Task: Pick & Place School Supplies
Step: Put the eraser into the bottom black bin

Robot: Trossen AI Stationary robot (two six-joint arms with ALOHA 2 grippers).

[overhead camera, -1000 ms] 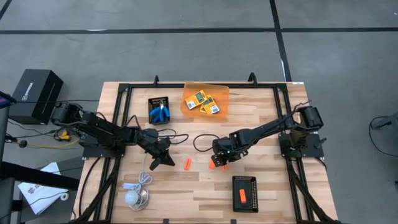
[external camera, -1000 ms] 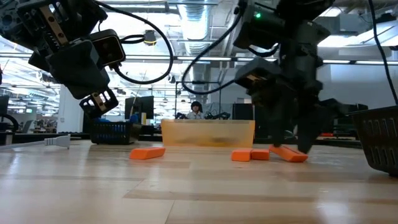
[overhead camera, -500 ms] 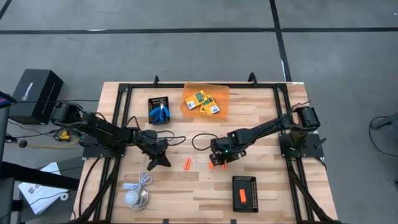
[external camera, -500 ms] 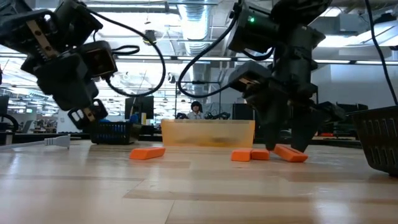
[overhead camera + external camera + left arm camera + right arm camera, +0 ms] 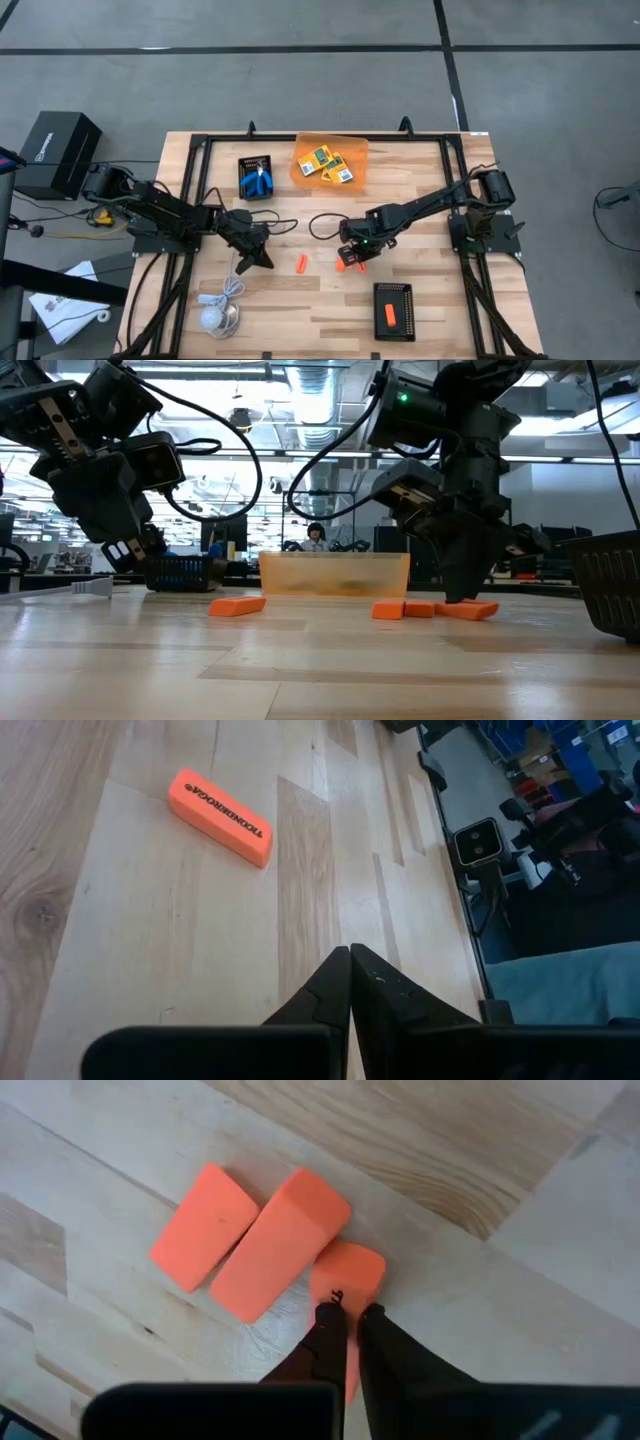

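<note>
Three short orange sticks (image 5: 250,1245) lie close together on the wooden table. My right gripper (image 5: 347,1312) stands over them, pointing down, and is shut on top of the one nearest it (image 5: 350,1275). A fourth stick (image 5: 300,263) lies alone to their left, and my left gripper (image 5: 266,261) hovers shut beside it, touching nothing. The blue-handled scissors (image 5: 258,181) lie in a small black tray at the back. The yellow-and-green crayon boxes (image 5: 330,165) rest on an orange tray. My right gripper rests shut on top of the orange stick, and one end of the stick (image 5: 348,1288) shows just past the fingertips. The fingers come from above, pointing down. In the low view the stick (image 5: 472,610) still lies flat on the table under the gripper.
A black tray (image 5: 393,298) near the front right holds one more orange stick (image 5: 389,315). A white cable with a round puck (image 5: 216,318) lies at the front left. A dark cable (image 5: 320,228) loops above the table between the arms.
My right gripper has come down a little onto the cluster of sticks and shut on top of the nearest one, which stays on the table. My left gripper has drifted slightly toward the table's left edge, still shut.
</note>
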